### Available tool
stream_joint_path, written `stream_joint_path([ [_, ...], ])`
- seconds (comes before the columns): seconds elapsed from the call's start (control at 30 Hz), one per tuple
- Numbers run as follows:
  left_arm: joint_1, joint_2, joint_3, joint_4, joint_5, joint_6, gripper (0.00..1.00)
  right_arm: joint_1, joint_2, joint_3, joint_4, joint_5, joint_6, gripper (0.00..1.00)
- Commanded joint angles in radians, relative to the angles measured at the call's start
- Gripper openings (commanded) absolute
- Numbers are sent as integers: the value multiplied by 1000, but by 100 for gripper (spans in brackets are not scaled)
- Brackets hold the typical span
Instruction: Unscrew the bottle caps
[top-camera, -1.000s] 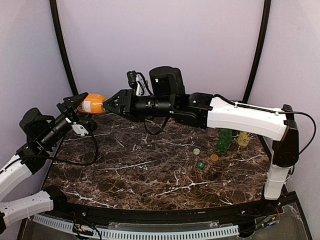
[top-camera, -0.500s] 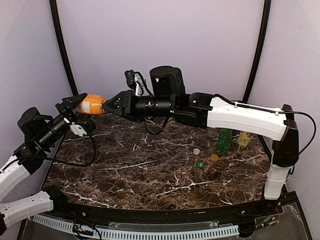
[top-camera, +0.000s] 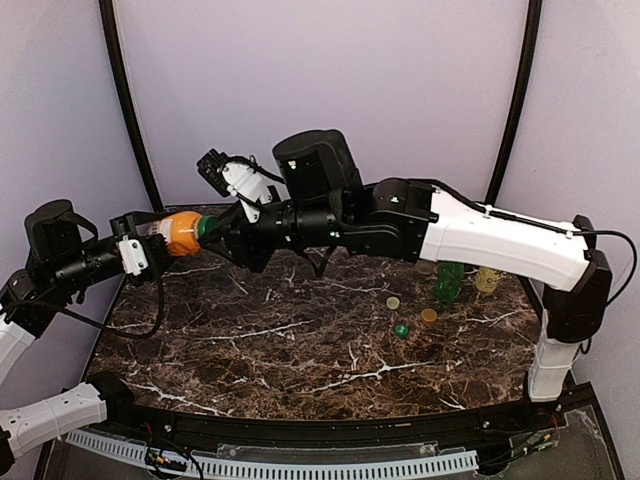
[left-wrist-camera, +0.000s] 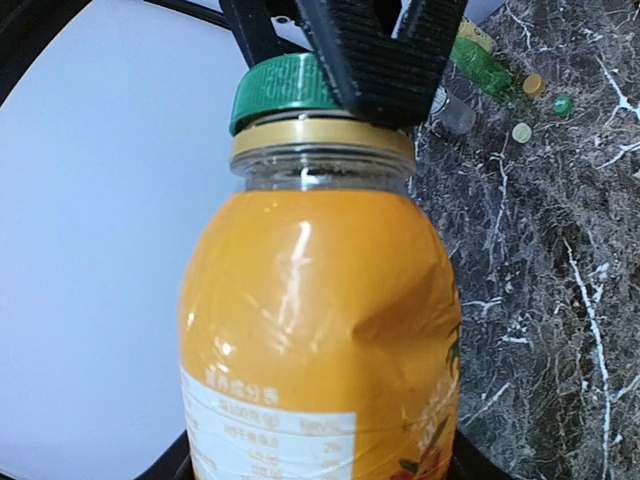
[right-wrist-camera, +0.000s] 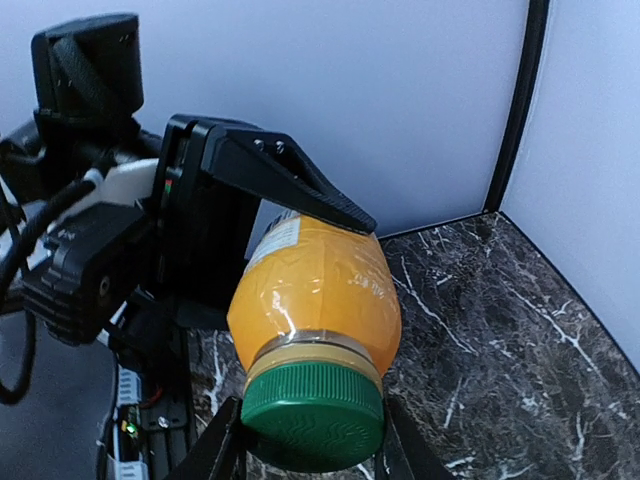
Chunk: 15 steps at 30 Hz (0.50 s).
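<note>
Dark marble table (top-camera: 300, 340) lies beneath both arms. Above its far-left corner the orange bottle (top-camera: 181, 229) is held aloft by the left gripper (top-camera: 152, 238), and its green cap (right-wrist-camera: 313, 415) is clamped by the right gripper (top-camera: 212, 231), as shown close-up by both wrist views. Only from above are the green bottle (top-camera: 449, 279) and loose caps (top-camera: 401, 329) seen at right. A second ago the right jaws were spread wider and the bottle was held higher.
</note>
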Motion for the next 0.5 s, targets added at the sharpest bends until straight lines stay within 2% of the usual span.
stream_joint_path([
  [0.0, -24, 28, 39, -261, 301, -65, 1, 96, 16, -18, 33, -68, -453, 0],
  [0.1, -25, 35, 59, -364, 374, -63, 1, 141, 5, -61, 17, -26, -654, 0],
  [0.23, -25, 35, 65, -408, 447, -98, 1, 176, 48, -20, -64, 29, -844, 0],
  [0.47, -25, 34, 71, -406, 484, -161, 1, 198, 81, 12, -108, 163, -992, 0],
])
